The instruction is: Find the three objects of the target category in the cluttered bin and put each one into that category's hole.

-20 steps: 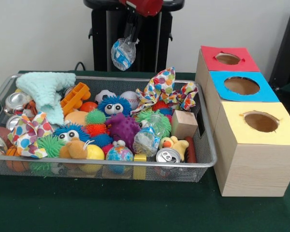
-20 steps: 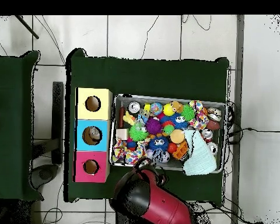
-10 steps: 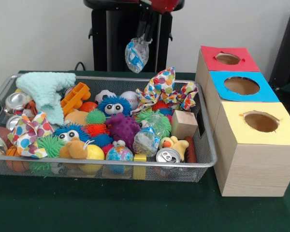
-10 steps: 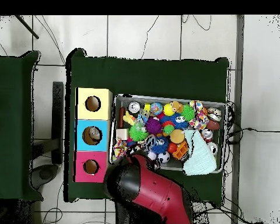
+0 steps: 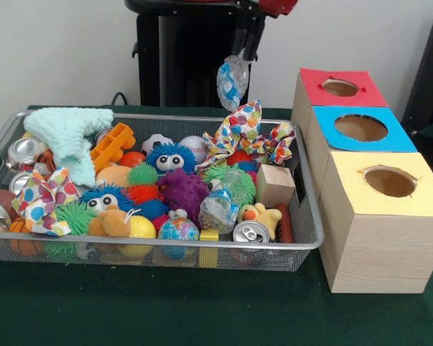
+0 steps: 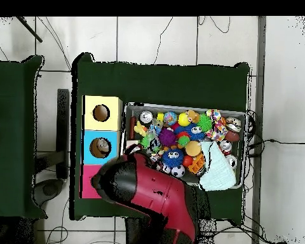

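My gripper (image 5: 243,56) hangs from the top edge in the front view, shut on a crinkly clear plastic film bundle (image 5: 232,76). The bundle hangs high over the far right part of the wire mesh bin (image 5: 166,245), left of the red-topped box and its round hole (image 5: 340,87). A second clear film bundle (image 5: 218,209) lies among the toys near the bin's front rim. In the overhead view the red arm (image 6: 149,194) covers most of the red-topped box (image 6: 86,184), hiding its hole, my gripper and the held bundle; the bin (image 6: 183,106) shows beside it.
The blue-topped box (image 5: 361,128) and yellow-topped box (image 5: 390,180) stand in a row in front of the red one. The bin holds polka-dot cloths (image 5: 238,130), silver cans (image 5: 250,232), a wooden block (image 5: 276,185), a mint cloth (image 5: 68,133) and several fuzzy and spiky balls.
My gripper has carried the plastic bundle to the right in the front view, toward the red-topped box. In the overhead view the arm has swung over the red box.
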You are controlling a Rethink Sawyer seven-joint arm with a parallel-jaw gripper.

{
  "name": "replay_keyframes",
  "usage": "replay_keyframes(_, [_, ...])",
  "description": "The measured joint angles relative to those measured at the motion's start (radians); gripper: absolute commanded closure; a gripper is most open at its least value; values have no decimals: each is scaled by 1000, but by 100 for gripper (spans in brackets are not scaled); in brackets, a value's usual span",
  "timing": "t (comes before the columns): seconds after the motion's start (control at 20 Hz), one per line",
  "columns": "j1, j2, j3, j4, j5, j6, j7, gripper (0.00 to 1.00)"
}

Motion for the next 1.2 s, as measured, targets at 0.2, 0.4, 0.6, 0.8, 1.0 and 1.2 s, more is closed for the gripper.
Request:
replay_keyframes(0.2, [30, 31, -19, -59, 7, 24, 0, 100])
replay_keyframes(0.4, [72, 71, -43, -131, 22, 53, 1, 100])
replay_keyframes(0.6, [100, 98, -56, -174, 40, 74, 9, 100])
replay_keyframes(0.8, [130, 126, -68, -213, 55, 89, 24, 100])
replay_keyframes(1.0, [173, 162, -89, -257, 79, 104, 73, 100])
replay_keyframes(1.2, [203, 187, -101, -275, 99, 105, 119, 100])
